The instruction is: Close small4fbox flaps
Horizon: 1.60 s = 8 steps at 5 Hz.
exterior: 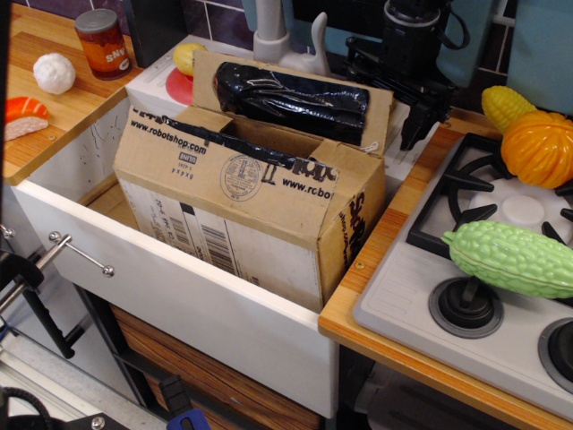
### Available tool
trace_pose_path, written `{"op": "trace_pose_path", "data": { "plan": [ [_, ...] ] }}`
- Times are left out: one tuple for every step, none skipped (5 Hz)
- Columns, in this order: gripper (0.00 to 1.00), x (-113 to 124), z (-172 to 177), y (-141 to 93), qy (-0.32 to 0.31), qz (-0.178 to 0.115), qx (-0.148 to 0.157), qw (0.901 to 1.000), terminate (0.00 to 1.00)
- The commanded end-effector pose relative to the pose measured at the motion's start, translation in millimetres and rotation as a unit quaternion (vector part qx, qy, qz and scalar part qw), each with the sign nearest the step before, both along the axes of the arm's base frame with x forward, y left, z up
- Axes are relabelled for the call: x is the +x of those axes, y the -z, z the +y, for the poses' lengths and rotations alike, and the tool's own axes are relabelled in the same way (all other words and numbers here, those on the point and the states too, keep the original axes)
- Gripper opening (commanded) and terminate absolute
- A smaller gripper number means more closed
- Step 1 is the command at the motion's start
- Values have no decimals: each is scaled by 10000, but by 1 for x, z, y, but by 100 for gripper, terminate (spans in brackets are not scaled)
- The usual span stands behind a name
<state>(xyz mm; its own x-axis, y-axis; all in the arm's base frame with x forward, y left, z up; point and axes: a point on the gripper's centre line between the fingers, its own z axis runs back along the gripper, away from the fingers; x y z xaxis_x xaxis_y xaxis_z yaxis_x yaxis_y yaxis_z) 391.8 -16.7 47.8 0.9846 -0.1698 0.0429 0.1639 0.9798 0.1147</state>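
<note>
The small4fbox (242, 210), brown cardboard with "www.robotshop.com" print, a round stamp and a barcode label, sits in the white sink (179, 296). Its large rear flap (291, 94), covered with glossy black film, stands raised and leaning back. A small left flap (199, 118) and the front flap with black tape lie nearly flat; a gap shows between them. My black gripper (405, 90) hangs behind the rear flap's right end, close to or touching it. Its fingers blur against the dark arm, so their state is unclear.
A grey faucet (271, 36) and yellow lemon (188, 55) on a red plate stand behind the box. A can (102, 43), white ball (54, 73) and sushi piece (22, 115) lie on the left counter. Right: stove (483, 269) with green gourd (515, 258), orange pumpkin (539, 148), corn (503, 103).
</note>
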Motion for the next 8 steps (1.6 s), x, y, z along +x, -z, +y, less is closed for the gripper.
{"op": "trace_pose_path", "data": {
  "plan": [
    [100,-10,3,-35,-263,-442,30,9987,0],
    [100,-16,3,-38,-407,-483,90,9980,0],
    [100,-27,5,-33,-583,-590,37,9965,0],
    [100,-36,7,-32,-731,-560,-24,9957,0],
    [100,-46,6,-35,-857,-565,53,9947,0],
    [100,-53,10,-27,-934,-633,-34,9936,0],
    [100,-57,12,-16,-942,-673,-142,9932,0],
    [100,-60,16,0,-892,-712,-334,9929,0]
  ]
}}
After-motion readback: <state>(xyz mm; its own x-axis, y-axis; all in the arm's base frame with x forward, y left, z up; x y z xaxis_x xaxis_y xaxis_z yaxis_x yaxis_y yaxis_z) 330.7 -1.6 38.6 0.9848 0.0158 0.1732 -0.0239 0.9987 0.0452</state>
